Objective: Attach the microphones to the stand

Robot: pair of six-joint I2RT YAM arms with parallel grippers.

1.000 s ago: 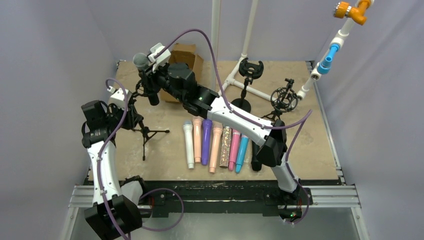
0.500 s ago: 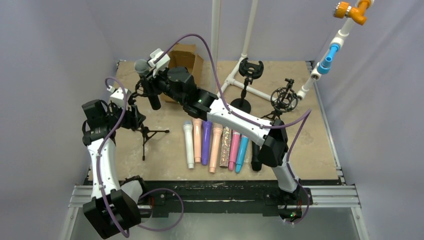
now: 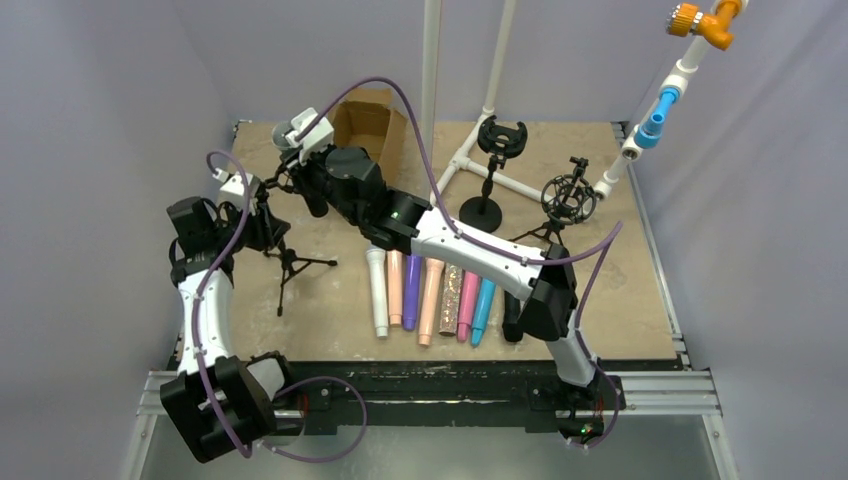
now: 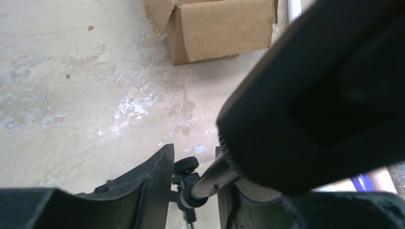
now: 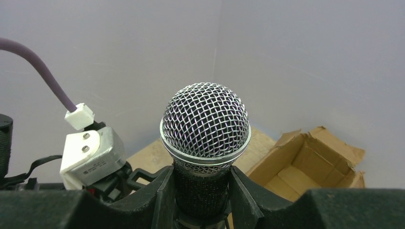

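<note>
Right tool (image 5: 203, 205) is clamped around the body of the black microphone (image 5: 205, 121), one finger on each side just under the silver mesh head, which sits uppermost in the wrist view. From where I stand, that arm stretches across to the far left of the tabletop (image 3: 640, 290). The microphone hangs in the air there, just beside the top of the small tripod stand (image 3: 286, 263) and near the open cardboard box (image 3: 368, 122).

Left tool (image 4: 193, 179) is at the top of that same stand. Its fingers (image 4: 153, 191) straddle the thin metal stem (image 4: 212, 176) and a little black knob (image 4: 186, 165), with a sliver of gap on one side. I cannot tell whether it presses on the stem or only surrounds it. A big dark blur, too close to make out, fills the right of that wrist view.

More microphones lie side by side in a row near the middle of the tabletop: white microphone (image 3: 378, 295), peach microphone (image 3: 395, 285), purple microphone (image 3: 411, 295), a second peach one (image 3: 430, 305), glitter microphone (image 3: 450, 298), pink microphone (image 3: 467, 308), blue microphone (image 3: 484, 305), and another black one (image 3: 512, 322) at the right end, half hidden under the right arm.

Farther back and to the right stand a round-based stand (image 3: 488, 200) with a clip and a shock-mount stand (image 3: 568, 195), both well apart from the row
</note>
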